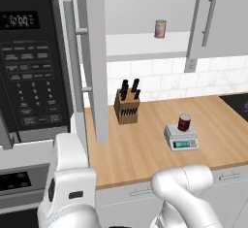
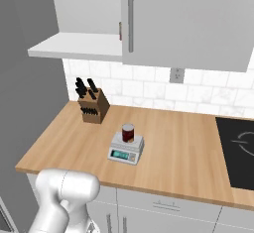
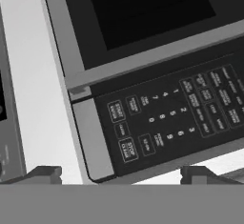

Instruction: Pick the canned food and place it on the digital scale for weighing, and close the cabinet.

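The can (image 1: 184, 122) stands upright on the scale (image 1: 181, 138), centred on its platform and narrower than it, with the display facing the counter's front edge; the right base view shows the same, can (image 2: 128, 132) on scale (image 2: 126, 147) out on the wooden counter (image 2: 183, 147). So the weighing half of the task looks done, and what is left, as I judge it, is the cabinet (image 1: 145, 8). Its left door (image 1: 95, 57) stands swung out, edge-on to the left base camera, its long bar handle (image 1: 73, 52) running vertically just beside the microwave (image 1: 31, 62). The right door (image 1: 220, 16) seems closed. A second can with a red and yellowish label (image 1: 160, 28) sits on the white shelf inside. The gripper (image 3: 121, 173) points at the microwave's keypad (image 3: 167, 118), its two tips spread wide apart with nothing between them. The relation that matters next: the open left door lies to the right of where the hand is aimed, its long axis vertical, its outer face turned toward the microwave, so the hand likely has to get onto that face and push it away to the right, toward the shelf.
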